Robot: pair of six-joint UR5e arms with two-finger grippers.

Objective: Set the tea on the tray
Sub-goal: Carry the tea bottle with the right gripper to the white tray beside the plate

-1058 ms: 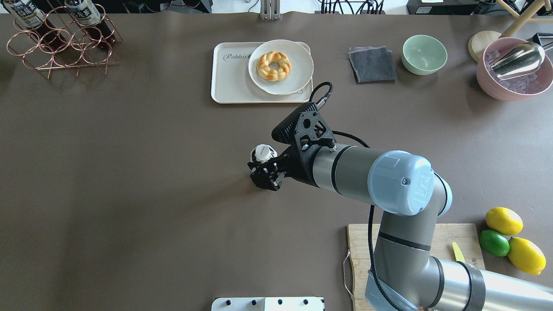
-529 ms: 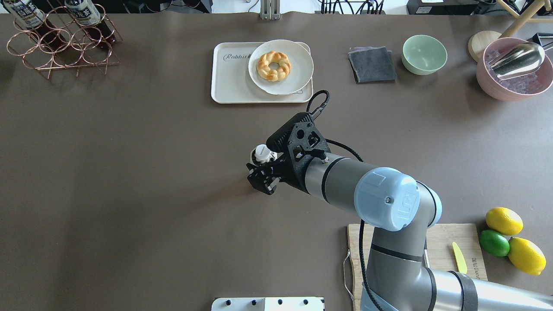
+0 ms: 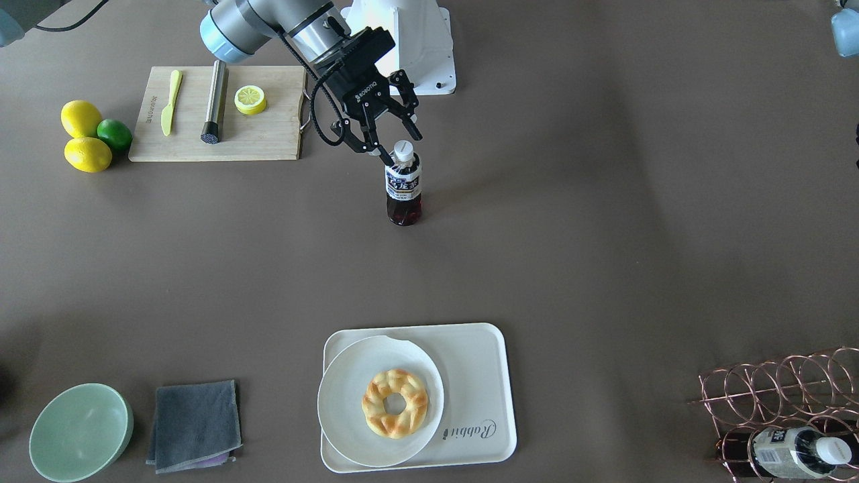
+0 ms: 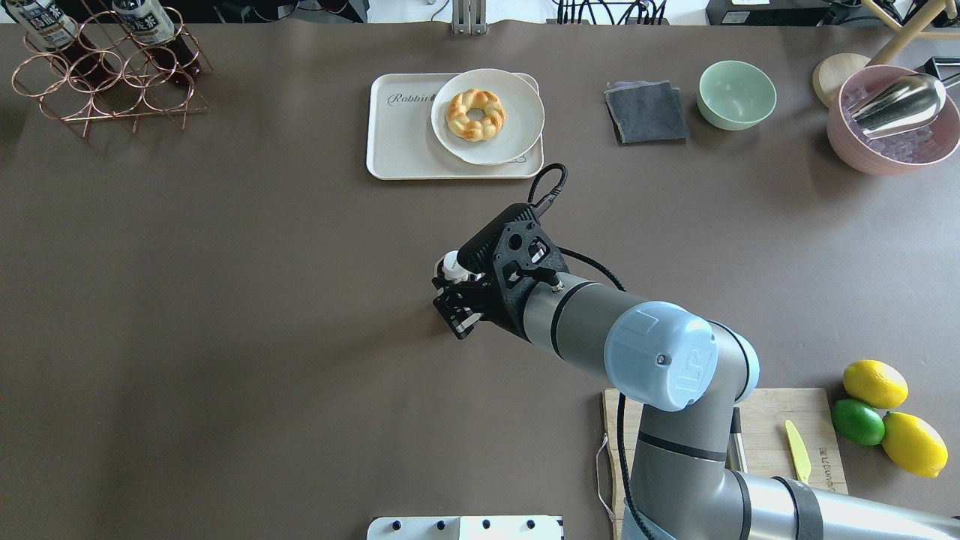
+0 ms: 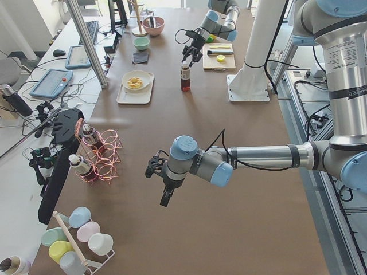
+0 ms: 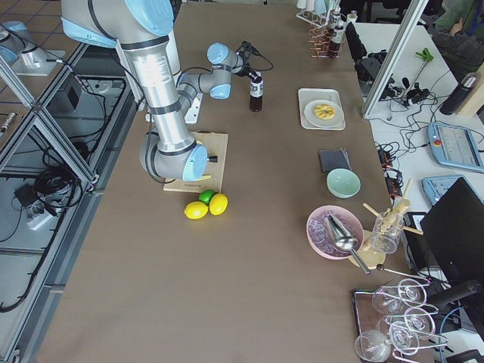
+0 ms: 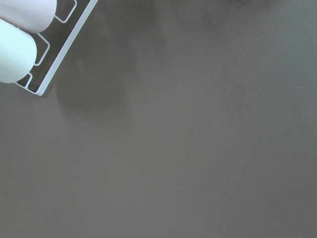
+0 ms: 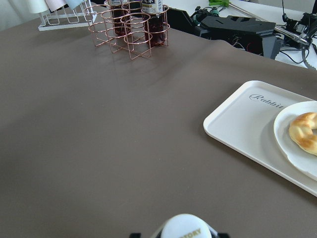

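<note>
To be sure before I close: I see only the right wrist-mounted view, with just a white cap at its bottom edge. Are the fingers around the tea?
Observer: Yes. The front-facing view shows the right gripper open, with one finger on each side of the cap of the tea.
Operator: Does it stand upright?
Observer: Yes, upright on the table.
Operator: Is the left arm close?
Observer: No, the left arm is far off, at the table's end with the copper rack.
</note>
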